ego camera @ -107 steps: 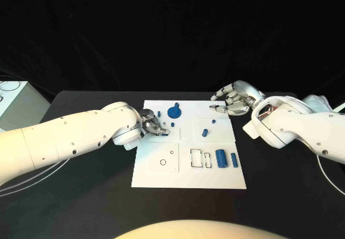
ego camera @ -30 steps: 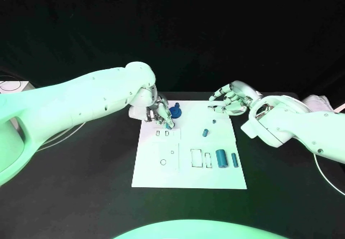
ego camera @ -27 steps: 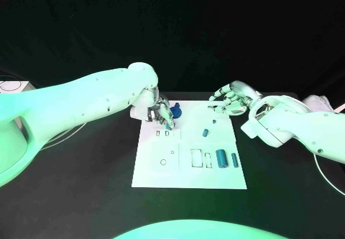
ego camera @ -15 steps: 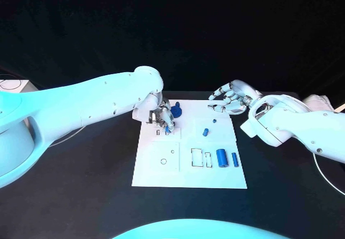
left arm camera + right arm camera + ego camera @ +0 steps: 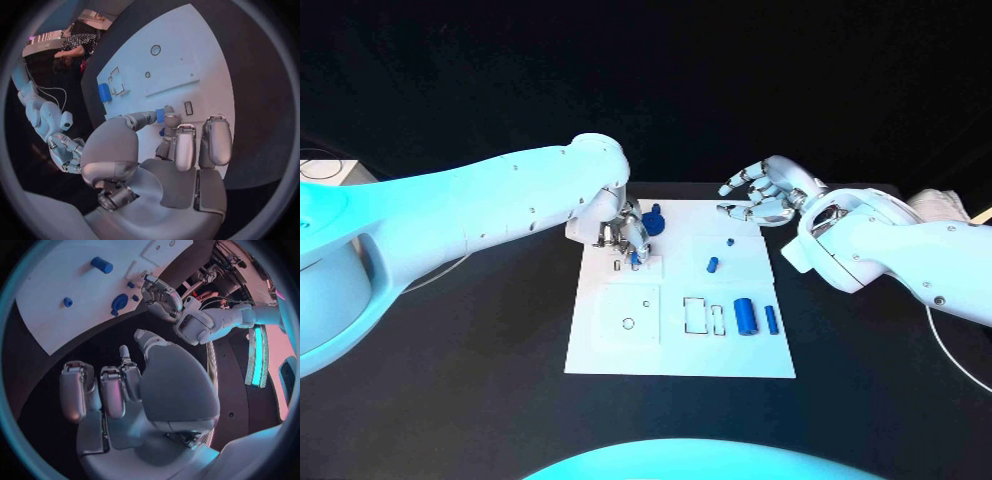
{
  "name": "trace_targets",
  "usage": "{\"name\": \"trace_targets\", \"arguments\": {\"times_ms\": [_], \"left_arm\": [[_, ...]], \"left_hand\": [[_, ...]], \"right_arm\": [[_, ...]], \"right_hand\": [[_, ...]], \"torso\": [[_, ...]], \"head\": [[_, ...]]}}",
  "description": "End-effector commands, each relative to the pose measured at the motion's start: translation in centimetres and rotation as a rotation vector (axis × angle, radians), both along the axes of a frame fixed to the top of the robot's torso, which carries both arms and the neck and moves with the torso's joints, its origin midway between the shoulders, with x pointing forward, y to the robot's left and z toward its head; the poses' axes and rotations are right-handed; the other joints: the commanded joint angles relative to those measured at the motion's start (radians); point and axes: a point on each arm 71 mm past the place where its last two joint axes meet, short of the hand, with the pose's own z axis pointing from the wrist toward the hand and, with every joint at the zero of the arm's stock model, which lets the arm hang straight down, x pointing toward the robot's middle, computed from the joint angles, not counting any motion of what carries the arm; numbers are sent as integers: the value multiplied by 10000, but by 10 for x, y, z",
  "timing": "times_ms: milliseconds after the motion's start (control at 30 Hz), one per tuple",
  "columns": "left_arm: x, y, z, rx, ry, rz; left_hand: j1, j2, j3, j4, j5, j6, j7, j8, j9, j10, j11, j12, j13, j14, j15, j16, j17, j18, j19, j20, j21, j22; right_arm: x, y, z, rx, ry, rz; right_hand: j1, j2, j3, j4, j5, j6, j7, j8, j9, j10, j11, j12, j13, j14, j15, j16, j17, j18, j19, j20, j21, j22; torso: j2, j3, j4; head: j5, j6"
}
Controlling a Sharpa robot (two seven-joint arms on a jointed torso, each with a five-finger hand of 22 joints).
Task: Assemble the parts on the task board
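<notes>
left hand [image 5: 626, 232]: pinches a small blue part [image 5: 160, 115] between thumb and finger, low over the task board [image 5: 681, 345].
right hand [image 5: 764, 196]: holds nothing, fingers loosely curled and apart, beside the board's far corner.

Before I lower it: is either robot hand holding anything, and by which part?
The left robot hand pinches a small blue part by its upper end between fingertips. The right robot hand holds nothing.

Two smooth white arms [image 5: 459, 215] end in silver, segmented fingers [image 5: 180, 145].
</notes>
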Motion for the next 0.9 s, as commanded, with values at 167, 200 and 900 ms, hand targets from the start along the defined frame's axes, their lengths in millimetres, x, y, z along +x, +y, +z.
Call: {"name": "trace_targets", "arguments": {"times_ms": [167, 200, 900], "left_arm": [[-1, -1, -3, 170, 45, -109], [-1, -1, -4, 178, 57, -107], [0, 5, -11, 241, 202, 77]], "left_hand": [[-129, -4, 2701, -2771, 121, 69, -24, 34, 27, 84, -23, 52, 30, 825, -70, 63, 2025, 81, 89, 7, 63, 354], [-129, -4, 2701, -2771, 121, 69, -24, 34, 27, 84, -23, 52, 30, 825, -70, 63, 2025, 81, 89, 7, 63, 354], [-153, 1, 2701, -2784, 156, 74, -27, 34, 39, 83, -26, 51, 23, 825, -73, 63, 2025, 82, 86, 4, 63, 353]], "right_arm": [[2, -1, 4, 711, -461, -175], [3, -1, 4, 785, -450, -223], [5, -2, 2, 1557, -166, -321]], "right_hand": [[-5, -304, 1004, -118, 30, -483, 146, 420, 165, -4419, 134, -5862, -4335, -2804, 76, -6019, -4940, 1304, -3643, 121, -8103, -4040], [-10, -332, 1244, -176, 26, -612, 213, 561, 233, -4581, 240, -6591, -5077, -3381, 219, -6864, -5401, 1314, -3994, 239, -8793, -4543], [-727, -394, 2049, -1066, 15, -1334, 725, 1276, 107, -4599, 958, -9945, -10904, -4961, 1243, -12607, -8753, 1361, -5182, 1364, -12884, -9466]], "torso": [[-2, -6, -19], [-1, -6, -13], [-5, -1, -12]], "head": [[13, -30], [15, -27], [13, -71]]}}
